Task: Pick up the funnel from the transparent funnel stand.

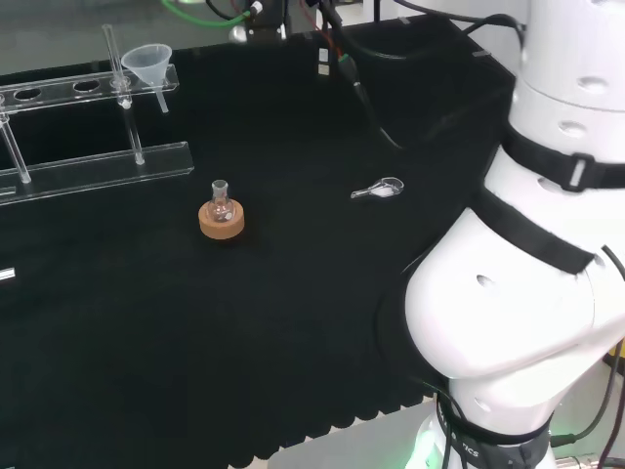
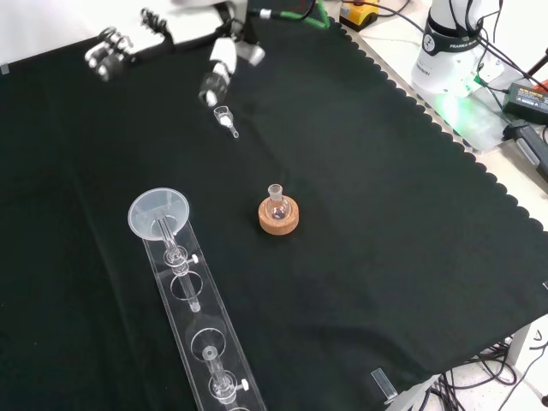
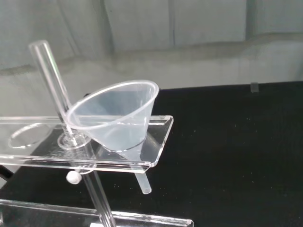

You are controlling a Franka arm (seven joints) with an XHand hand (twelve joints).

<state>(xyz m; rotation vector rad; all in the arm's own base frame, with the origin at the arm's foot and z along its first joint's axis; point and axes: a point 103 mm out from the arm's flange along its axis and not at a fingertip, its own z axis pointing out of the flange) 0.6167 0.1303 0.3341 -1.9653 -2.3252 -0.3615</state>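
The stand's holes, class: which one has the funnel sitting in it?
The end hole, nearest the hand in the front view, has the funnel. The other holes of the stand have none.

Table (image 1: 293,322) covered in black cloth. On it: long clear plastic funnel stand (image 2: 201,330), round cork ring (image 2: 279,217) carrying a small glass flask, and a small clear glass scoop (image 1: 379,190).

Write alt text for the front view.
A clear funnel sits in the end hole of a transparent funnel stand on black cloth. A small flask on a cork ring stands to its right; the hand hangs at the view's top.
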